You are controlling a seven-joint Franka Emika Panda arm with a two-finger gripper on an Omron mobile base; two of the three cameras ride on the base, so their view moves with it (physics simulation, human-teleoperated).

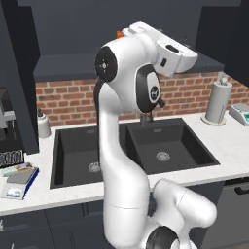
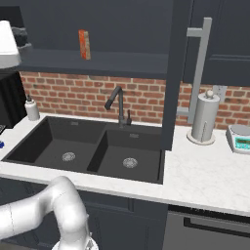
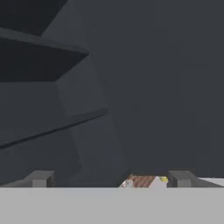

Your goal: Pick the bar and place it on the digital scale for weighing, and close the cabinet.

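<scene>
1. While its two dark fingertips stand wide apart and hold nothing, the gripper [image 3: 109, 180] faces dark cabinet shelving.
2. Beside the black double sink [image 1: 131, 146], the pale wrapped snack bar [image 1: 18, 169] lies on the flat grey-plated digital scale [image 1: 20, 181].
3. Overhead, the charcoal wall cabinet's door [image 2: 176, 73] with its long silver handle [image 2: 199, 68] stands open.

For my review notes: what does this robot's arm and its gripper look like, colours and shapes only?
The arm is glossy white, built of thick rounded tube segments with bulbous elbows. Dark charcoal round caps and rings mark its joints, one showing a small white logo. The hand section at the top is a blocky white housing. The gripper shows two small, squared, dark grey fingertips.
</scene>
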